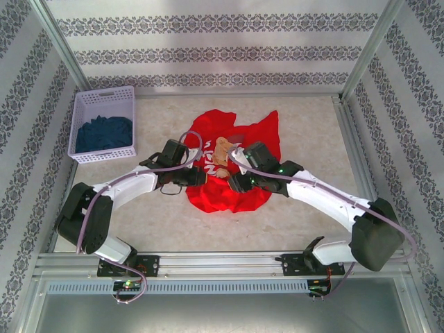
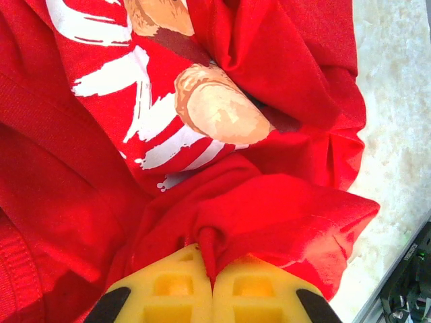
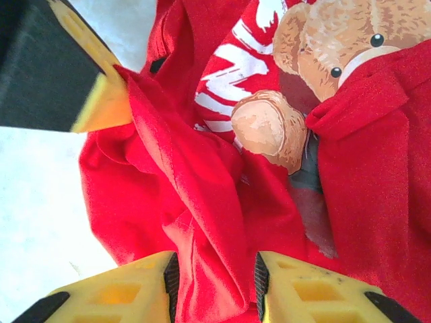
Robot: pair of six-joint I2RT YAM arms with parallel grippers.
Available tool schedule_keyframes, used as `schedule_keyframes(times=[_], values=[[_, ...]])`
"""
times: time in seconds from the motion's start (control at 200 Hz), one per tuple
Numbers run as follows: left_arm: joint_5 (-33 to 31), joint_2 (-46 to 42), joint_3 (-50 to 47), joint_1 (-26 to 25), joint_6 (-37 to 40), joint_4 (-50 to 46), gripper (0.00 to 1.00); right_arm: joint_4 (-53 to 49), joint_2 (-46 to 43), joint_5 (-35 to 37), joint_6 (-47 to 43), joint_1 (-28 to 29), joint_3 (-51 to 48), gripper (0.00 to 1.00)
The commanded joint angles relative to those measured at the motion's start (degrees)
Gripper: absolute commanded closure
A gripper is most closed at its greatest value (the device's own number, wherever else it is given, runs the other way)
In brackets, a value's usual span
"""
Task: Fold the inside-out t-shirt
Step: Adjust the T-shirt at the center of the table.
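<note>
I have the bright red, soft cloth short-sleeved t-shirt (image 1: 220, 198) lying bunched in the middle of the pale marbled tabletop (image 1: 312, 139). Its teddy-bear print (image 3: 337, 47) shows partly among the folds. My left gripper (image 2: 212, 289) is clamped tight on a raised ridge of the red cloth, I judge to anchor that side. My right gripper (image 3: 215, 282) has its yellow pads apart, with a loose fold standing between them, unpinched. The white plastic basket (image 1: 83, 114) holding dark blue cloth sits well apart, far left.
</note>
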Motion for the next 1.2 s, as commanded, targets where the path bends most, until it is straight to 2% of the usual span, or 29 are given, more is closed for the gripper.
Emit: schedule_keyframes(times=[0.0,0.275,0.55,0.829,0.914,1.194], values=[[0.57,-1.64,1.83,0.20,-0.16,-0.20,1.00,-1.13,3.01,3.29,-0.97,2.56,1.27,0.63],[0.40,-1.29,2.62,0.19,0.12,-0.84,1.00,1.80,2.57,3.35,1.07,6.97,-1.28,0.67],[0.24,-1.86,2.63,0.17,0.43,-1.42,1.00,-1.68,8.99,9.10,-1.86,7.10,3.46,0.62],[0.23,-1.94,2.58,0.17,0.73,-1.48,1.00,-2.59,12.76,10.43,-3.60,7.10,5.12,0.58],[0.19,-1.99,2.61,0.20,0.73,-1.48,1.00,-2.10,13.36,9.94,-3.44,7.10,5.01,0.63],[-0.81,-2.23,2.58,0.20,0.82,-2.18,1.00,-0.77,11.09,7.43,-2.50,7.18,4.78,0.93]])
